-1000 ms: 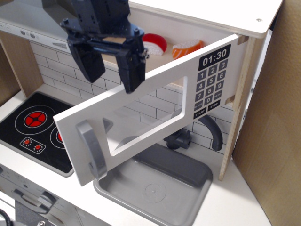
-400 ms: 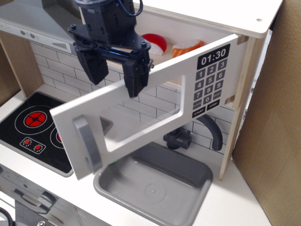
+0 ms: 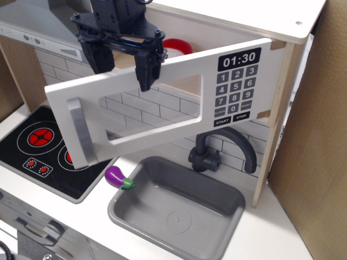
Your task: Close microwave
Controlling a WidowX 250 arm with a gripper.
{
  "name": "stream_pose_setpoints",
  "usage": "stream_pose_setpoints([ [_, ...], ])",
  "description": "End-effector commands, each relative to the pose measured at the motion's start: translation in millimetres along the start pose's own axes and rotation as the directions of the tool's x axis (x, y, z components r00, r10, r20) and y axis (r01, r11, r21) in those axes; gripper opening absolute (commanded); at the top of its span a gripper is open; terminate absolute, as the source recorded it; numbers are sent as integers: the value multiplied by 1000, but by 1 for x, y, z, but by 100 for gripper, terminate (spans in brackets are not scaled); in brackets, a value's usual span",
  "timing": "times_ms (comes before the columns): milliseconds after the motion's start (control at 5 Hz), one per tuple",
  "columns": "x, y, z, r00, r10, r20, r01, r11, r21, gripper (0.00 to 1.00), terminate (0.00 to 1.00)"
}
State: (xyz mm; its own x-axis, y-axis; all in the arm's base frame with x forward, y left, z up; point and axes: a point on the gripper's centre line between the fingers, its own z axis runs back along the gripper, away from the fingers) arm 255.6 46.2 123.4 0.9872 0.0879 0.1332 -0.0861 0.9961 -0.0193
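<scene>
Matt grey painted microwave [image 3: 162, 103] door, raw wood cabinet edges, glossy purple plastic eggplant [image 3: 119, 177]

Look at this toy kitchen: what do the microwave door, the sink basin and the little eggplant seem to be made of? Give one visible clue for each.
Microwave door: likely painted wood or board; flat, thick panel with a matte light-grey coat and squared cut edges.
Sink basin: probably moulded plastic; uniform grey, rounded corners, a soft sheen.
Eggplant: seemingly glossy plastic; a bright highlight on smooth purple skin, though painted wood can't be ruled out.
</scene>
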Motion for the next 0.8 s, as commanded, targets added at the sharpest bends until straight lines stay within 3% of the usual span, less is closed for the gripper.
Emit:
stream_pose_setpoints([
  [0,4,-1,44,998,30,49,-30,1000,1,100,0],
  [400,-34,-18,47,996,71,48,-71,997,-4,100,0],
  [600,-44,-23,30,981,194,16,-195,981,19,100,0],
])
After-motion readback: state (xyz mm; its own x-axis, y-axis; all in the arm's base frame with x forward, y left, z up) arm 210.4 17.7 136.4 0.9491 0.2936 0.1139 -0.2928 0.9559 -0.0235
